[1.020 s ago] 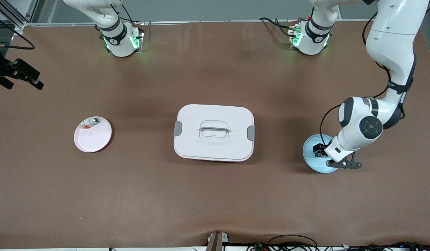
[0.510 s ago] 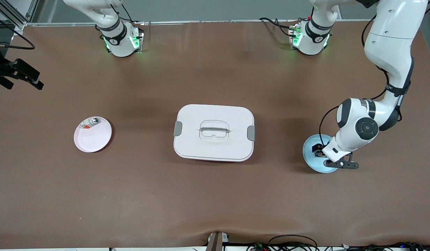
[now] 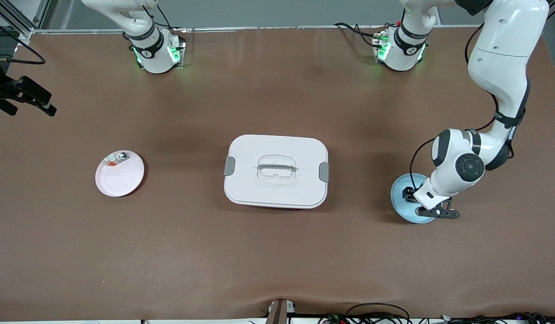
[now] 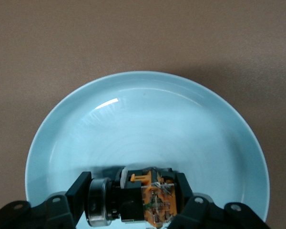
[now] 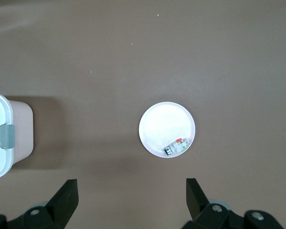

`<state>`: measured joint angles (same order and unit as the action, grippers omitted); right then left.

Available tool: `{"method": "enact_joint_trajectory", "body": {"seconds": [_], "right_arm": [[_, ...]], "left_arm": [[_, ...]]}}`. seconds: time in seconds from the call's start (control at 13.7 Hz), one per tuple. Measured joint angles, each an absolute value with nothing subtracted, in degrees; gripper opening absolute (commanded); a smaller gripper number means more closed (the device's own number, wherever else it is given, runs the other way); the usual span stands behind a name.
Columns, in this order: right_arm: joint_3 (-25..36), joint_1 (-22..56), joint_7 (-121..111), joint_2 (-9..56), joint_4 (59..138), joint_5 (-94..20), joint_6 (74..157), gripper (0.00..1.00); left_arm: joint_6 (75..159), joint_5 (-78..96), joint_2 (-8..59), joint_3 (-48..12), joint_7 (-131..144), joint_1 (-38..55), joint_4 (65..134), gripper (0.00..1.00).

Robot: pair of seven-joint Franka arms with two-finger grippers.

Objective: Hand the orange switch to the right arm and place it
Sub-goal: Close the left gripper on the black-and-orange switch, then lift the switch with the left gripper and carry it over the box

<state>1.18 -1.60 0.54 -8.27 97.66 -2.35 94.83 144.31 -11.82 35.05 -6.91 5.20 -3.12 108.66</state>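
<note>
The orange switch (image 4: 150, 198), a small black block with an orange-tan piece, is between the closing fingers of my left gripper (image 4: 132, 193). It is low at the light blue plate (image 4: 148, 114), near the plate's middle. I cannot tell whether the switch touches the plate. In the front view the left gripper (image 3: 412, 197) is at this plate (image 3: 399, 200), toward the left arm's end of the table. My right gripper (image 5: 131, 200) is wide open and empty, high over the table at the right arm's end, and waits.
A white lidded box (image 3: 276, 171) with a handle stands mid-table. A pink plate (image 3: 119, 177) toward the right arm's end holds a silvery-clear item with a red-orange bit (image 3: 117, 158). Both also show in the right wrist view, plate (image 5: 162, 125) and item (image 5: 177, 146).
The left arm has come down slightly, with the gripper still over the blue plate. The right arm has not moved.
</note>
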Motion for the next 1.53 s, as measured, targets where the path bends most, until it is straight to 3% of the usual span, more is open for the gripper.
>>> {"method": "enact_joint_trajectory", "body": {"seconds": [0.07, 0.29, 0.36, 0.66, 1.24, 1.53], "right_arm": [[1.18, -1.60, 0.53, -8.26, 97.66, -2.35, 94.83, 1.00], [1.14, -1.60, 0.54, -8.22, 97.66, -2.35, 94.83, 1.00], [1.11, -1.60, 0.53, -8.21, 97.66, -2.35, 94.83, 1.00], [1.08, -1.60, 0.54, -8.17, 97.64, -2.35, 94.83, 1.00], [1.03, -1.60, 0.52, -8.09, 96.54, -2.35, 94.88, 1.00], [0.59, -1.57, 0.49, -8.01, 96.51, -2.36, 94.75, 1.00]], "left_arm": [[144.31, -11.82, 35.06, -6.93, 5.21, -3.11, 108.68, 0.60], [144.31, -11.82, 35.05, -6.94, 5.21, -3.12, 108.68, 0.08], [144.31, -11.82, 35.03, -6.95, 5.21, -3.11, 108.68, 0.00], [143.19, -11.80, 33.35, -7.49, 5.21, -3.25, 108.24, 0.00], [132.36, -1.83, 22.33, -12.67, 8.18, -3.25, 107.03, 0.00], [123.24, 1.09, 21.27, -17.49, 21.15, -3.21, 100.85, 0.00]]}}
